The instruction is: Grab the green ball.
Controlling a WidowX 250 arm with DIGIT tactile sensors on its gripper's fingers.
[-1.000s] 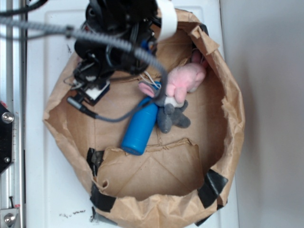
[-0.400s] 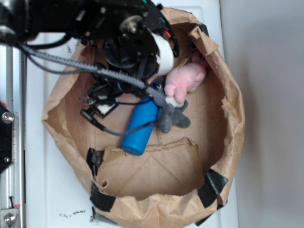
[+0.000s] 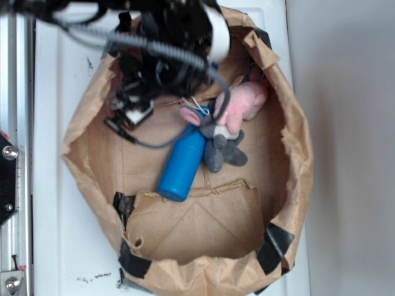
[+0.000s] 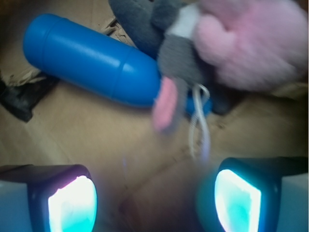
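Green ball partly seen, wrist shows pincer (image 4: 154,198) agape

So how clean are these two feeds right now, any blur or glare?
Wrist view: soft overall, the plush toy and its pink ear smeared, the blue cylinder sharper; both jaws' pads glow cyan-white, washed out. Exterior view: the arm is motion-blurred, the paper bag fairly crisp. The green ball shows only in the wrist view, in part.

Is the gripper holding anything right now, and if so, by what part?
Nothing is held. The gripper is open with the green ball at its right finger, and the blue cylinder and plush toy ahead of it.
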